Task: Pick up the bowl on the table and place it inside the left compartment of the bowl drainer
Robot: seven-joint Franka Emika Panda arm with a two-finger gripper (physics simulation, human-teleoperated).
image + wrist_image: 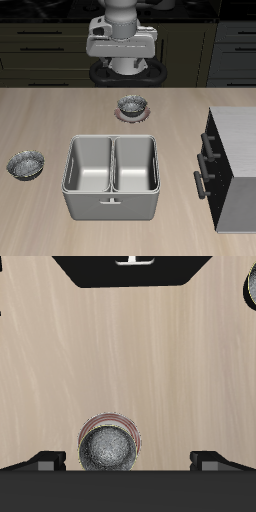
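Tool (128, 461) hangs high, fingers spread wide, nothing held; directly under it sits the plated twin (108, 445), not the target. The bowl (26, 165) rests on bare surface (60, 115), well off to the side and nearer the front edge, beside the drainer (111, 178). Best to traverse there before descending, centre over the rim, then close.

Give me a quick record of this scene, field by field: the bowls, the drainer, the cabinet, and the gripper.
task bowl: small grey bowl, alone on the table, beside the bowl drainer, no plate
other bowl: twin grey bowl on a reddish plate, farther back
bowl drainer: steel basin, both wells empty
cabinet: dark cabinet with bar handles, beside the drainer
gripper: gripper open, holding nothing, raised above the plated bowl
task status: bowl not yet picked up
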